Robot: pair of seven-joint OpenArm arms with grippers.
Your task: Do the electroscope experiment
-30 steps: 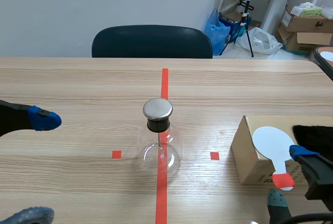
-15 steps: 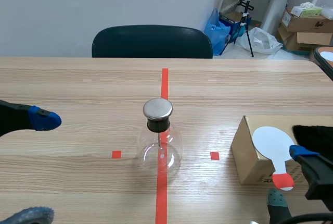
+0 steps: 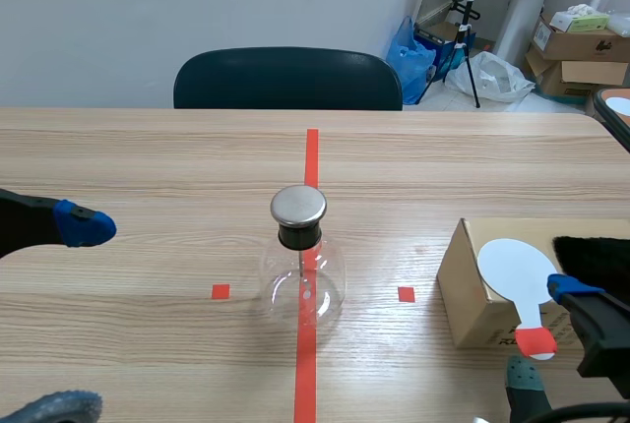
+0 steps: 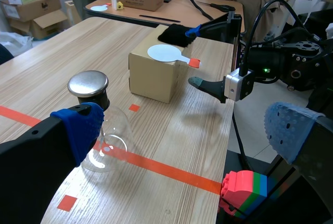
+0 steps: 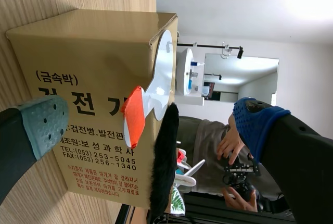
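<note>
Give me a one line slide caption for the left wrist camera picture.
Open left gripper beside the metal-capped glass flask; beyond, a white paddle rests on a cardboard box.

A light wooden table (image 3: 138,162) is seen. A round clear glass flask with a flat metal cap (image 3: 301,280) is placed at its middle, on the long orange-red tape line (image 3: 312,152). A brown cardboard box (image 3: 465,290) is set at the near right, well apart from the flask.

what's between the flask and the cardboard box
Only bare table with one small red tape square lies between the flask and the box, as the scene view shows.
</note>
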